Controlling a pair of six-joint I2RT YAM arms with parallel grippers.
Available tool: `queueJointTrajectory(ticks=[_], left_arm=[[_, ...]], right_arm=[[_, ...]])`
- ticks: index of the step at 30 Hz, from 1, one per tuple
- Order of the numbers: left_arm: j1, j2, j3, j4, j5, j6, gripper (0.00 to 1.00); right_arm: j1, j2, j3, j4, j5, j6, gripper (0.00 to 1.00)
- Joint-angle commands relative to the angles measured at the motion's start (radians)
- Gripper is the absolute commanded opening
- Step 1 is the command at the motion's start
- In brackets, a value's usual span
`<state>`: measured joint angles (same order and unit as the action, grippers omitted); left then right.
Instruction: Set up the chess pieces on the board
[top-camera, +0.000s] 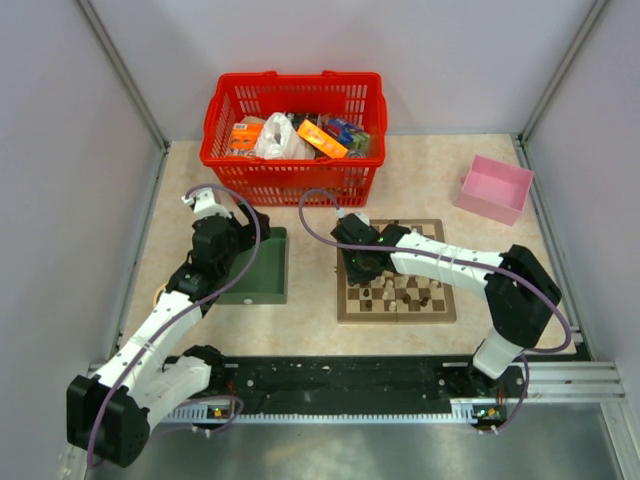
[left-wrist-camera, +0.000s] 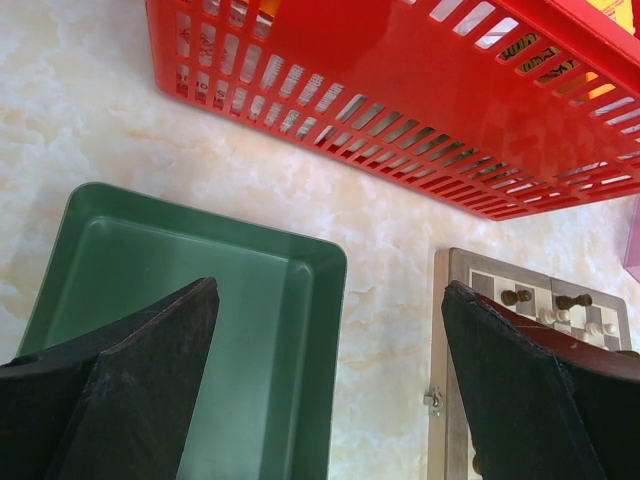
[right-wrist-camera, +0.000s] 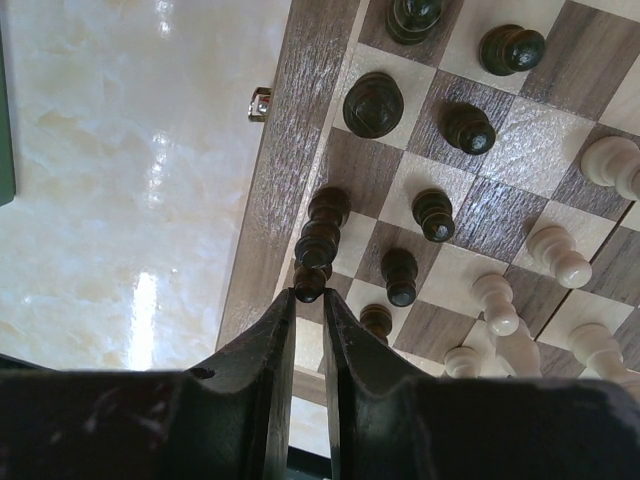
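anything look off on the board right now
No, one dark chess piece stands upright by the board's rim, pinched at the top by the right gripper; the dark pieces near it stand upright too.

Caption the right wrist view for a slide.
Right gripper, jaws almost together, at the top of an upright dark piece by the board rim.

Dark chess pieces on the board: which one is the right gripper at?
The dark brown wooden piece at the rim of the checkered wooden board, right at the right claw's tips. It stands upright, like the other dark pieces.
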<state>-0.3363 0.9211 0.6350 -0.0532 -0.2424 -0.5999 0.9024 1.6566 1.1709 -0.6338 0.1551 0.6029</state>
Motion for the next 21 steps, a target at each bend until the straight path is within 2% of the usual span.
queueJointTrajectory(ticks=[1,6,14,19,21], left_arm=[[0.003,-0.002,-0.003,0.046,0.009,-0.003,0.99],[0.005,0.001,-0.004,0.044,0.012,-0.006,0.99],[0.003,0.004,-0.006,0.046,0.020,-0.003,0.99],[0.003,0.004,0.000,0.046,0.044,0.025,0.99],[0.003,0.007,0.011,0.044,0.049,0.035,0.99]], right_arm=[[0.012,-0.018,0.018,-0.021,0.031,-0.005,0.16],[0.012,-0.009,0.019,-0.021,0.028,-0.006,0.19],[0.012,-0.011,0.048,-0.014,0.020,-0.008,0.30],[0.013,-0.050,0.098,-0.014,0.061,-0.021,0.33],[0.010,-0.078,0.111,-0.021,0.102,-0.032,0.38]])
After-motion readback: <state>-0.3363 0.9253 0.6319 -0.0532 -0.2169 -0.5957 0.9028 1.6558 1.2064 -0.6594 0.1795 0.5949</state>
